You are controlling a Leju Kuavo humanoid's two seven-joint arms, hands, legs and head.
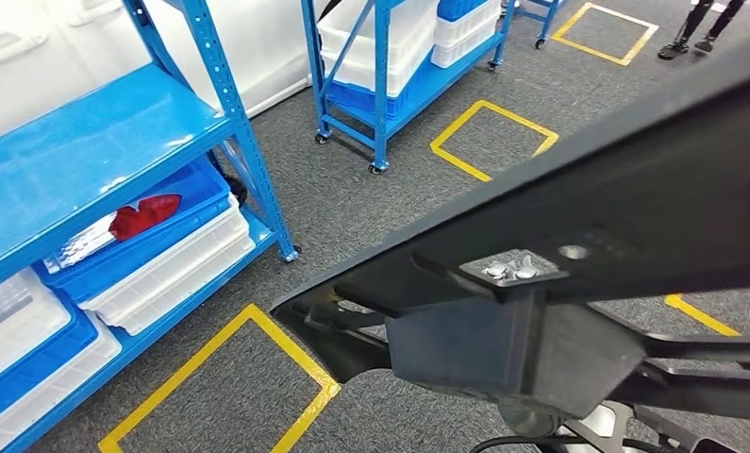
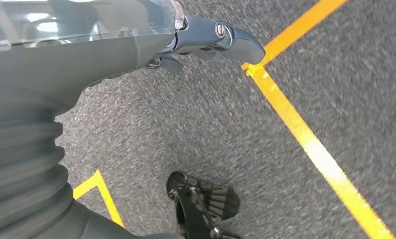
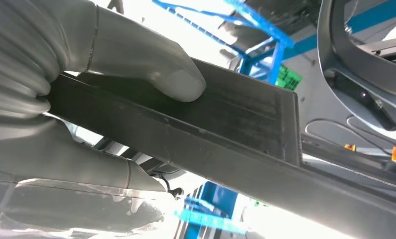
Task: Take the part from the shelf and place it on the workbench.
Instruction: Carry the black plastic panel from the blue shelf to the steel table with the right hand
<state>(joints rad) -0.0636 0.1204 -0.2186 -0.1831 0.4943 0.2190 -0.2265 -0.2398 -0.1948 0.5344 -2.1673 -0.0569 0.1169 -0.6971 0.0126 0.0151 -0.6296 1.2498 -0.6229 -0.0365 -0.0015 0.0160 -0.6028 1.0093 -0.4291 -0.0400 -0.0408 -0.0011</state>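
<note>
Across the head view, a long black part slants close before the camera, above grey carpet marked with yellow tape squares; blue shelves with white and blue bins stand to the left. At the left wrist, the left hand hangs over the floor, fingers open, holding nothing. At the right wrist, the right hand grips the part, thumb pressed on its flat face.

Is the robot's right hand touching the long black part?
Touching. The right wrist view shows the right hand wrapped around the black part, thumb pressed on it.
</note>
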